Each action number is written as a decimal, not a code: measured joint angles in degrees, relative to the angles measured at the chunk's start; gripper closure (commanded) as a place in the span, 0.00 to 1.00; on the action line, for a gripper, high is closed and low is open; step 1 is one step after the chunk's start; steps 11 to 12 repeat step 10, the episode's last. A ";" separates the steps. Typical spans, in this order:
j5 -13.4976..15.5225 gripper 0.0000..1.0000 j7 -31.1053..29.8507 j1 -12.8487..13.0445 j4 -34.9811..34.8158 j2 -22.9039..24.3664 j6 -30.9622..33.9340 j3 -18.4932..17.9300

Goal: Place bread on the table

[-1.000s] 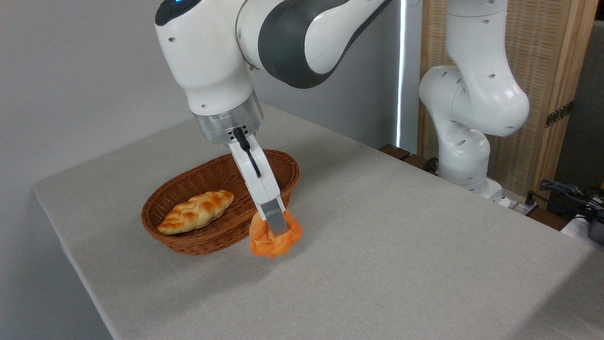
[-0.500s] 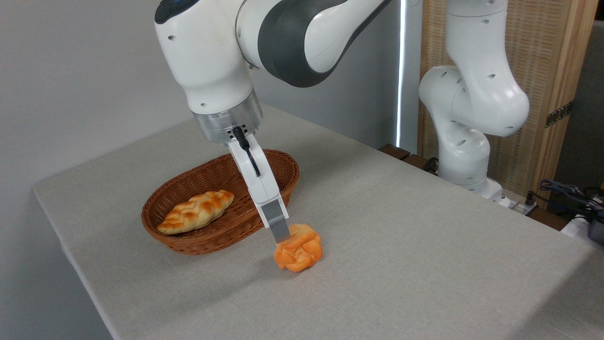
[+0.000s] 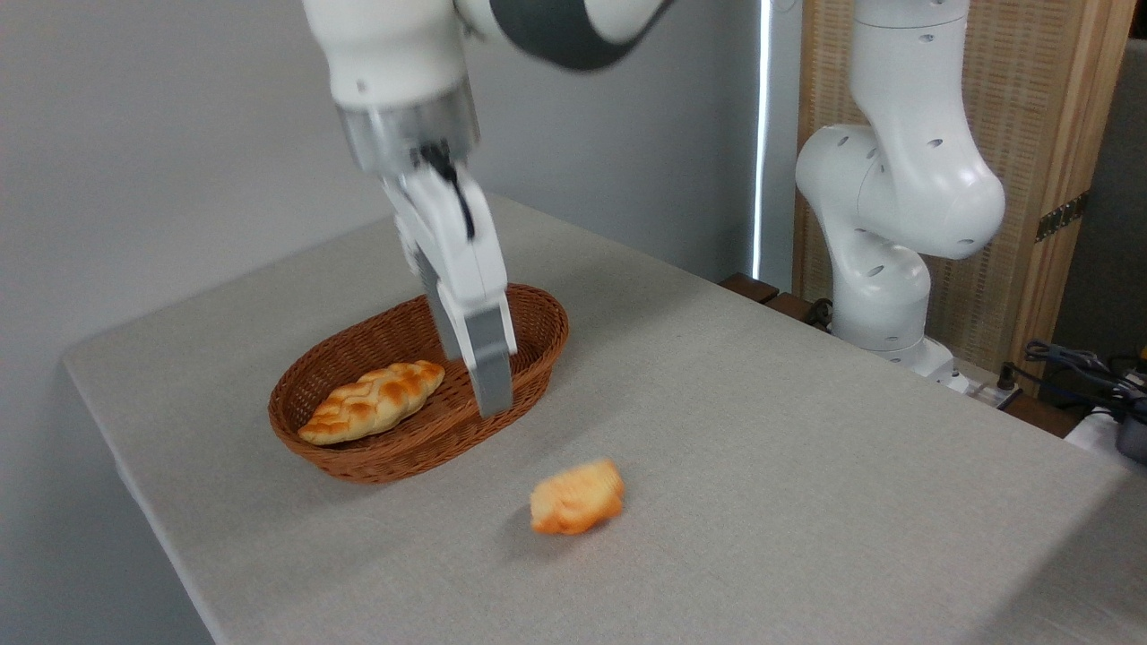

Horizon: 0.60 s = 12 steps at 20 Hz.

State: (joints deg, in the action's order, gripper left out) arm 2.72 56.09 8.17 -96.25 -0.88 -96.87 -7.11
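Above the basket's near rim, the gripper (image 3: 491, 405) hangs in the air with nothing in it; from this side I see both grey fingers with a gap between them, so I can tell it stands open. Below and to the right, well apart from it, the bread (image 3: 576, 498) lies on the table (image 3: 806, 466), just outside the wicker basket (image 3: 358, 457). A longer braided loaf (image 3: 373, 401) sits inside the basket. To my eye the job looks done; only clearing the arm away remains.
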 measured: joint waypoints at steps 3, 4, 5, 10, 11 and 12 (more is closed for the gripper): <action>0.00 0.00 -8.88 0.10 2.09 0.26 0.06 -0.05; 0.00 0.00 -10.02 0.09 2.22 0.25 0.06 -0.15; 0.00 0.00 -10.73 0.04 2.25 0.23 0.06 -0.26; 0.00 0.00 -11.46 0.02 2.25 0.07 0.06 -0.26; 0.00 0.00 -11.46 0.02 2.25 0.07 0.06 -0.26; 0.00 0.00 -11.46 0.02 2.25 0.07 0.06 -0.26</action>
